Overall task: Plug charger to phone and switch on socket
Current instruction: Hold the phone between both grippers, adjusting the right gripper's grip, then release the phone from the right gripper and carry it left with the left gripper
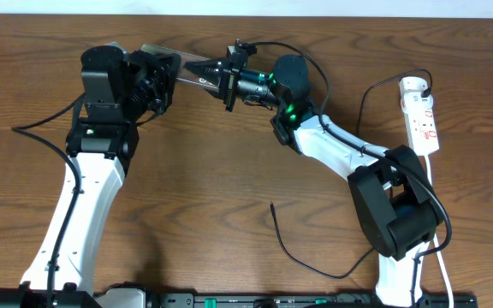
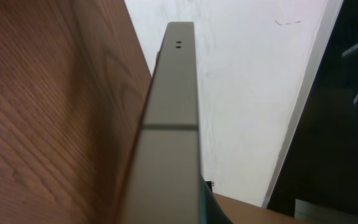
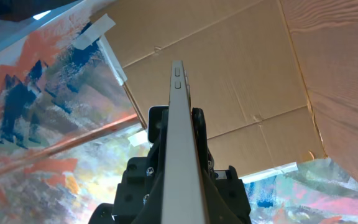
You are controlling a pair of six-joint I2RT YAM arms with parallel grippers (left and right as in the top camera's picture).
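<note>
The phone [image 1: 188,68] is held off the table at the back, edge-on, between both grippers. My left gripper [image 1: 165,73] is shut on its left end and my right gripper [image 1: 212,68] is shut on its right end. The left wrist view shows the phone's thin edge [image 2: 173,124] with two small holes at its far end. The right wrist view shows its edge [image 3: 179,124] with side buttons, clamped between black jaws [image 3: 180,186]. The charger cable [image 1: 294,252] lies on the table in front, its free tip [image 1: 271,205] well away from both grippers. The white socket [image 1: 419,115] lies at the far right.
A black plug [image 1: 424,84] sits in the socket's rounded far end, with black cable looping left from it. The socket's white cord [image 1: 435,197] runs down the right side past the right arm's base [image 1: 396,214]. The table is brown wood.
</note>
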